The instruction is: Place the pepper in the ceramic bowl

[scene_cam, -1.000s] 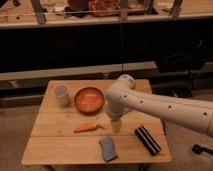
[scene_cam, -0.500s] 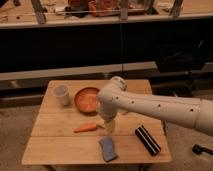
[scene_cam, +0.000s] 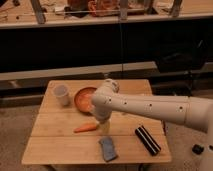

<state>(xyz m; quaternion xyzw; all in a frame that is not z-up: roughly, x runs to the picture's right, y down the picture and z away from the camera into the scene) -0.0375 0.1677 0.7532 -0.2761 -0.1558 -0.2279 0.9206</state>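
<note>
The orange pepper (scene_cam: 86,128) lies on the wooden table (scene_cam: 55,150), in front of the ceramic bowl (scene_cam: 83,98), which has a brown rim and an orange inside. My white arm reaches in from the right, and its elbow covers the bowl's right side. My gripper (scene_cam: 104,127) hangs just right of the pepper's thick end, close to the table top. The pepper lies free on the wood.
A small white cup (scene_cam: 61,94) stands left of the bowl. A blue-grey sponge (scene_cam: 107,148) lies near the front edge. A black striped block (scene_cam: 147,140) lies at the front right. A dark counter runs behind the table.
My arm has swung left across the table, and the gripper has come closer to the pepper's right end. The pepper, bowl, cup and sponge have not moved.
</note>
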